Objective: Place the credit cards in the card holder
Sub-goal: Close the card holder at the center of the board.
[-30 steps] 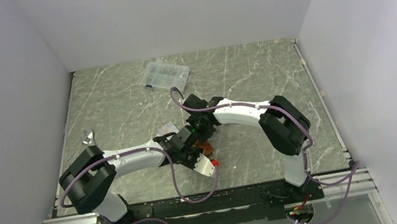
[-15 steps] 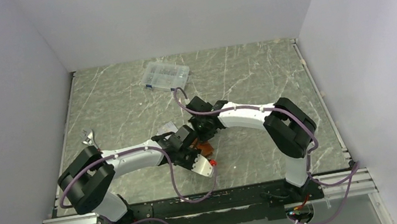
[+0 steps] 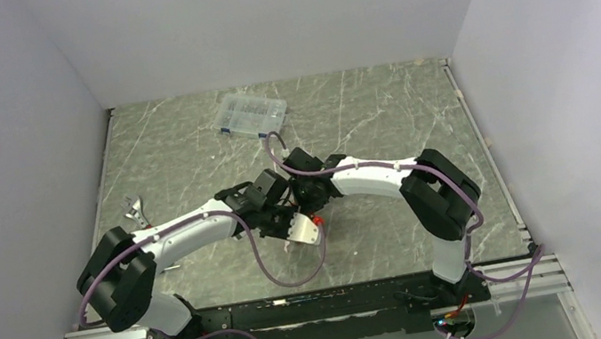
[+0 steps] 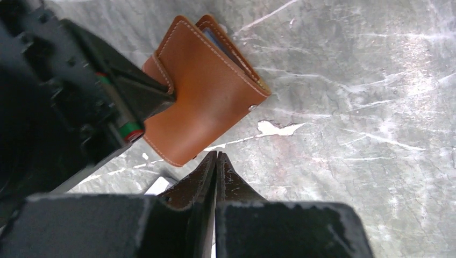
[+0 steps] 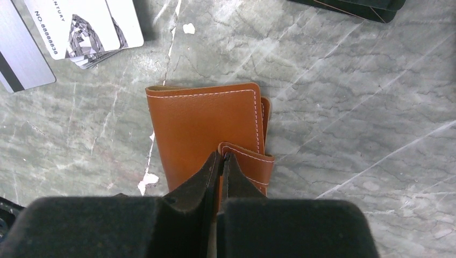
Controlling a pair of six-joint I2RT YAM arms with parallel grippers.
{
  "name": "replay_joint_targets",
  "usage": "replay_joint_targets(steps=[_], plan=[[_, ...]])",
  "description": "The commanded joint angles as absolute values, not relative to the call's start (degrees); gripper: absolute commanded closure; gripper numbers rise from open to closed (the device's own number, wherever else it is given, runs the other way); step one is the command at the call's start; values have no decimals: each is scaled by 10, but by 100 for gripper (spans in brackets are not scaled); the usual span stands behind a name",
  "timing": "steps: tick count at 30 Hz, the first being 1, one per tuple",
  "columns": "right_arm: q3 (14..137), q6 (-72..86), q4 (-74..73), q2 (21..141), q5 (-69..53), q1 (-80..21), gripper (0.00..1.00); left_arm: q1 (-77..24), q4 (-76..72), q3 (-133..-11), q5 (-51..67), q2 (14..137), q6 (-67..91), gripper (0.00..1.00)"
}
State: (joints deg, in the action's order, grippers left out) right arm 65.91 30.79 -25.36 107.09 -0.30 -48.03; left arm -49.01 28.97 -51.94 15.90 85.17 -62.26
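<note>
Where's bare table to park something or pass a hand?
Free: the right side between the right arm and the table edge; the far strip right of the clear box. Crowded: the middle, where left gripper and right gripper meet at the card holder, cards nearby.

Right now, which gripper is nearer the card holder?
Right. The right gripper, shut, meets the card holder at its strap. The left gripper, also shut, points at the table just off its edge.
</note>
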Motion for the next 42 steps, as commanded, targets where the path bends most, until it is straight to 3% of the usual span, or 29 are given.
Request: replay_joint_targets(steps=[1, 8, 10, 16, 17, 18, 19, 20, 21, 26, 28, 30, 33, 35, 42], plan=[[525, 341, -269, 1211, 26, -510, 100, -466, 322, -550, 196, 822, -594, 91], [527, 362, -262, 1130, 20, -506, 75, -402, 337, -543, 207, 774, -533, 82], [538, 368, -265, 1112, 24, -505, 68, -380, 340, -539, 211, 758, -512, 74], [572, 370, -285, 1032, 41, -503, 63, -310, 356, -534, 218, 707, -469, 56], [582, 370, -293, 1016, 49, -502, 63, -300, 359, -536, 222, 698, -463, 49], [594, 368, -303, 999, 55, -500, 61, -291, 362, -539, 225, 691, -457, 34], [606, 366, -311, 981, 63, -499, 59, -284, 365, -542, 226, 685, -452, 5], [620, 362, -318, 964, 72, -497, 50, -278, 368, -546, 224, 681, -446, 1], [644, 358, -329, 949, 81, -497, 45, -273, 369, -550, 217, 676, -441, 1], [758, 325, -395, 915, 113, -493, 43, -260, 379, -566, 202, 656, -427, 1], [784, 316, -409, 908, 113, -482, 21, -257, 382, -571, 196, 649, -424, 1], [792, 311, -413, 894, 111, -468, 14, -252, 380, -576, 188, 641, -416, 1], [767, 302, -382, 848, 86, -418, 12, -235, 383, -588, 195, 625, -402, 1], [739, 299, -356, 812, 59, -374, 1, -215, 369, -590, 191, 625, -370, 1], [641, 279, -312, 731, 41, -257, 0, -151, 390, -632, 230, 665, -345, 1]])
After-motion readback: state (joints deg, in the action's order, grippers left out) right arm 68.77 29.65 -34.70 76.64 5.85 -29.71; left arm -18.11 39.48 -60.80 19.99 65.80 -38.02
